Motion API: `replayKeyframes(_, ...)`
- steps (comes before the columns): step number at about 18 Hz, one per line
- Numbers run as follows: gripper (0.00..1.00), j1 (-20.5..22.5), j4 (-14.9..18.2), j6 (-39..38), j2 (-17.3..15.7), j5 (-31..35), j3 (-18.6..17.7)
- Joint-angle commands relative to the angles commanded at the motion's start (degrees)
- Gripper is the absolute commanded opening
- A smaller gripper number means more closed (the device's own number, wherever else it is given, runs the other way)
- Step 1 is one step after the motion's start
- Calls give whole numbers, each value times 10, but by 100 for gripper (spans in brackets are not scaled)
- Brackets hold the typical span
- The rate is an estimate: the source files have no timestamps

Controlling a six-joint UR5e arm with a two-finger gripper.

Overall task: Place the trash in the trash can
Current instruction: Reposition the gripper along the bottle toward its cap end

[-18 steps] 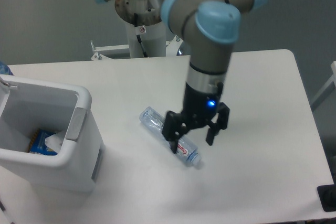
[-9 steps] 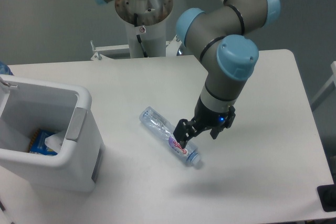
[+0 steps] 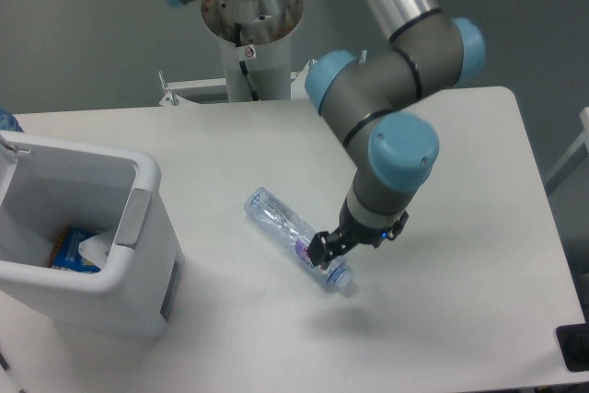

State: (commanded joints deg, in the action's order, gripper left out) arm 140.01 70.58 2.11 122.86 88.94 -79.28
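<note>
Near the middle of the white bench (image 3: 460, 255) the bottle (image 3: 297, 238) lies flat on its side, set diagonally: clear crushed base toward the far left, bluish cap toward the near right, purple-pink label just short of the cap. The hand (image 3: 324, 252) is above the cap end, over the label and neck, dark fingers still clear above the bottle; from this view I cannot tell how wide the fingers stand. The bottle rests on the bench surface. The arm (image 3: 391, 126) comes in from the far side, grey links with light-blue joint caps, wrist bent down toward the bottle; a small blue light shows on the wrist near the hand. The bin (image 3: 138, 227) stands at the left edge of the bench, well apart from the bottle, white with rounded corners, grey panel on its right rim. Inside it, at the bottom, lies a white crumpled paper wad (image 3: 95, 248) touching a blue-and-orange item (image 3: 66, 250) that I cannot identify. The arm's base column (image 3: 253, 43) stands beyond the far edge of the bench.
</note>
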Motion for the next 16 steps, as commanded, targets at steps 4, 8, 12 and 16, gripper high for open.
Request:
replayKeyframes(4,95,-1,-3,-34,9,4,7)
replayKeyframes(8,94,-6,-6,-63,24,25,10)
replayKeyframes(12,94,-11,-30,-85,35,42,11)
replayKeyframes(16,93,-12,-31,-96,47,44,11)
